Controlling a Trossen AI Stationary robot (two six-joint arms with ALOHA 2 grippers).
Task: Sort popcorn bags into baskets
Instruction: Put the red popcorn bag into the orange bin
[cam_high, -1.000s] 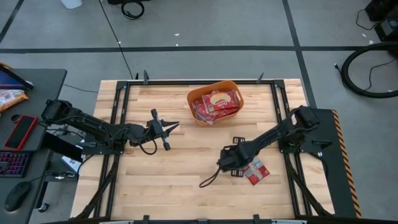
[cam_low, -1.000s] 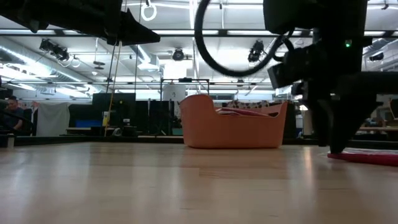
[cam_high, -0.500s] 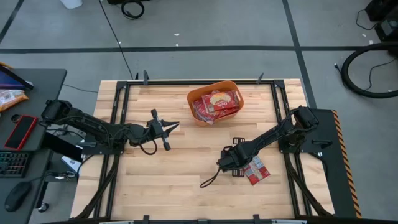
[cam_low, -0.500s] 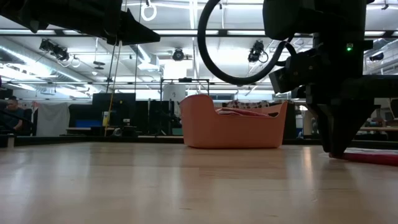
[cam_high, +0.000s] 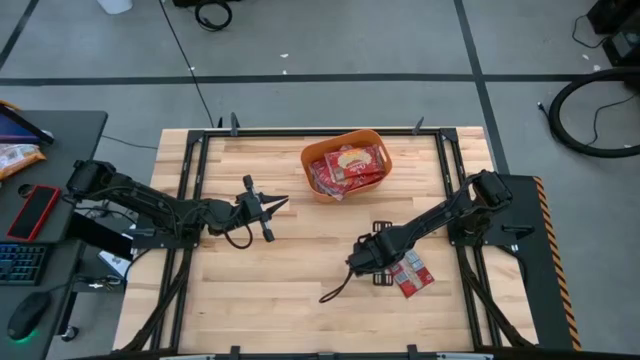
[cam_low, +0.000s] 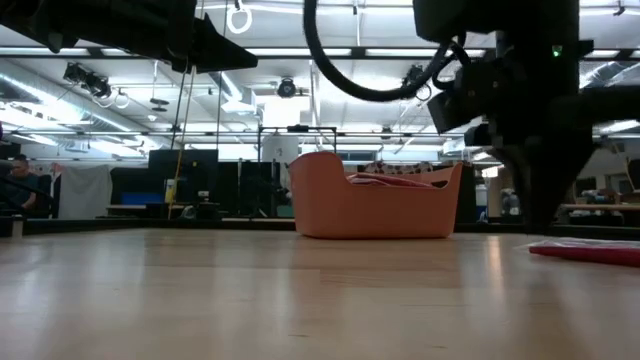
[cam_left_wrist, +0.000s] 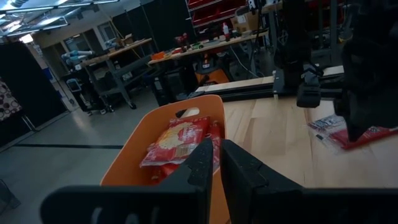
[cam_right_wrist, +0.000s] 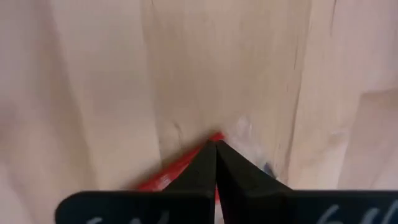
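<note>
An orange basket stands at the table's far middle with several red popcorn bags inside; it also shows in the low view and the left wrist view. A red packet with silver-white marks lies flat on the wood at the near right. My right gripper stands over its left edge, pointing down, shut and empty. My left gripper hovers left of centre, shut and empty, pointing toward the basket. My right gripper holds nothing between its two fingers. The fingers come from above and point down. The packet lies flat on the table.
A black cable trails from the right wrist onto the wood. Black frame rails run along the table's sides. A desk with a keyboard and a phone stands to the left.
My right gripper has shut above the packet's edge, staying over the same spot near the table's right. Its cable loop has swung a little. The packet lies where it was.
</note>
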